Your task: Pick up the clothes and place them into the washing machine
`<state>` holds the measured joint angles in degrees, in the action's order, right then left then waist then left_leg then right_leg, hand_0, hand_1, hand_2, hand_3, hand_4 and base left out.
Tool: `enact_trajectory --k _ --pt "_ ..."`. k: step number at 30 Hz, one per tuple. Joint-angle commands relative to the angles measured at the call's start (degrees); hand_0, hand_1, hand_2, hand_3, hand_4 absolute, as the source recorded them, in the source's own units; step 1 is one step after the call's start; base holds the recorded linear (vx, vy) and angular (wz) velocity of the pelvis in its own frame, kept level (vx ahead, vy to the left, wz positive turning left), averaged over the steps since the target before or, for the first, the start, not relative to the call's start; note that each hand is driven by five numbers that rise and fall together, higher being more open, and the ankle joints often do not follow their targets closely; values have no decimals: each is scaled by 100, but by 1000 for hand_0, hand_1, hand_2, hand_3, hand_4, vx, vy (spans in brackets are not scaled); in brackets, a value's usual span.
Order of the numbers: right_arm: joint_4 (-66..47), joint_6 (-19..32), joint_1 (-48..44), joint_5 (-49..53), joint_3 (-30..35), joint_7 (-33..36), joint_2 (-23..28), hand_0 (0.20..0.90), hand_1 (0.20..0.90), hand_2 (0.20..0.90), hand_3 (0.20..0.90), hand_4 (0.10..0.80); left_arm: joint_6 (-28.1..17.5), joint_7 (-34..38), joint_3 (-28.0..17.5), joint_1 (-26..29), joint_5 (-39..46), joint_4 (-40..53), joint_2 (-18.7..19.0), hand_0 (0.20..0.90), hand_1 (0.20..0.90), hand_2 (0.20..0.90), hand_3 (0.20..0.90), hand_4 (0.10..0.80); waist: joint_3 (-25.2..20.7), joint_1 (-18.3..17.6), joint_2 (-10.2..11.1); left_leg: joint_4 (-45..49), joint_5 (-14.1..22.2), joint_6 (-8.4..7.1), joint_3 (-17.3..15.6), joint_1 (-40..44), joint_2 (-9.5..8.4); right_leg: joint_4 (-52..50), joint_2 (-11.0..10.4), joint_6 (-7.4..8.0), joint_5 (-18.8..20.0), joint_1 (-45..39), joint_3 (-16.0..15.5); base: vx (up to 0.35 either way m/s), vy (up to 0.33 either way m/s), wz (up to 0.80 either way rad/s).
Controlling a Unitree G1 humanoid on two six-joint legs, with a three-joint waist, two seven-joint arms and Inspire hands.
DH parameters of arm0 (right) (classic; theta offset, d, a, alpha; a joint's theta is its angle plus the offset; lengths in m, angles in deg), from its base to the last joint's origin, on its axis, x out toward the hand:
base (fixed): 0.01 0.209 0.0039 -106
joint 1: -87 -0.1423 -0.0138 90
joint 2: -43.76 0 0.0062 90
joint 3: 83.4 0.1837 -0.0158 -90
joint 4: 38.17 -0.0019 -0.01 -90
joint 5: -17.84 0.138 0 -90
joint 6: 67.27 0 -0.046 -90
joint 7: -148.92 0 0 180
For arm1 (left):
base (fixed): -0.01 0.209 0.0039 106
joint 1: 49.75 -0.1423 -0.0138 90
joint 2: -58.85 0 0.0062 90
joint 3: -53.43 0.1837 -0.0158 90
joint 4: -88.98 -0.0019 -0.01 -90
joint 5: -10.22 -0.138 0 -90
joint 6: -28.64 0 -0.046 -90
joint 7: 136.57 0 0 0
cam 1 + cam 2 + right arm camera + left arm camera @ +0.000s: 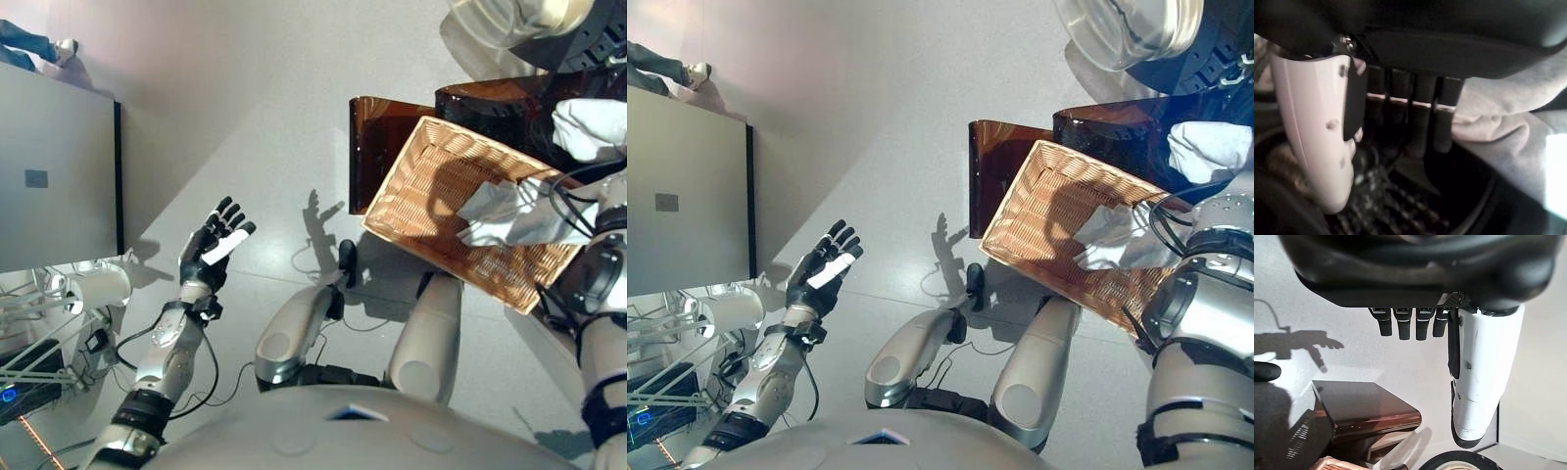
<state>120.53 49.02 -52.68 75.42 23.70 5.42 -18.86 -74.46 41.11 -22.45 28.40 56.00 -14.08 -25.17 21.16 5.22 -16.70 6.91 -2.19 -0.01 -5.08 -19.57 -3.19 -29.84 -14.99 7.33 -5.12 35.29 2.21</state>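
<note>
A wicker basket (407,162) stands tilted on a brown stand at the right, with a pale grey garment (505,215) lying in it. A white garment (588,127) rests at the dark mouth of the washing machine (1205,59), whose round clear door (509,24) hangs open above. My right arm reaches up to that spot. In the right wrist view my right hand (1420,112) is closed, its fingers curled inside the dark drum (1415,196), and the pale garment (1498,132) lies against them. My left hand (211,253) hovers open over the floor at the left, holding nothing.
A brown translucent stand (377,147) carries the basket. A grey cabinet (54,176) fills the left side, with a white cylinder (98,289) and wires below it. A person's leg and shoe (44,44) show at the top left. Bare floor lies between cabinet and basket.
</note>
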Motion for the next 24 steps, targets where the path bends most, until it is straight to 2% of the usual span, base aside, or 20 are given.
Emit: enact_trajectory --k 1,4,6,11,18,24 --pt "-626 -251 522 -1741 -1002 -275 402 900 900 900 900 800 -605 -65 -660 -369 142 294 452 900 900 900 900 800 -451 -84 230 666 131 -210 -131 -633 119 48 222 -234 42 -80 -153 -32 -23 -5" --pt "-1641 -345 1287 -2723 -1242 -256 78 900 900 900 900 800 -647 -112 -848 -406 50 123 414 900 900 900 900 800 -408 -160 357 725 138 -203 -154 -685 150 81 270 -241 101 -63 -142 -25 -19 -5" --pt "-1906 -368 1472 -2913 -1241 -297 -18 900 900 900 900 800 -672 -123 -881 -421 20 93 414 900 900 900 900 800 -413 -166 395 742 143 -200 -156 -697 153 87 277 -242 112 -56 -135 -10 -11 -7" --pt "-2479 -711 2119 -4101 -1504 -427 -1 900 900 900 900 800 -688 -244 -1065 -541 -68 80 358 900 900 900 900 800 -416 -210 506 803 170 -181 -161 -724 187 103 302 -250 152 -60 -131 -1 -4 -3" --pt "-2447 -1421 2343 -6308 -2463 -747 793 900 900 900 900 800 -684 -511 -1188 -662 -131 92 427 900 900 900 900 800 -430 -216 605 822 185 -172 -158 -749 218 120 339 -258 180 -43 -102 2 -4 -1" --pt "-1946 -1926 2223 -8055 -3245 -774 1328 900 900 900 900 800 -650 -689 -1135 -724 -113 221 481 900 900 900 900 800 -412 -215 601 868 214 -172 -161 -786 228 114 345 -245 181 -6 -91 2 0 -3"
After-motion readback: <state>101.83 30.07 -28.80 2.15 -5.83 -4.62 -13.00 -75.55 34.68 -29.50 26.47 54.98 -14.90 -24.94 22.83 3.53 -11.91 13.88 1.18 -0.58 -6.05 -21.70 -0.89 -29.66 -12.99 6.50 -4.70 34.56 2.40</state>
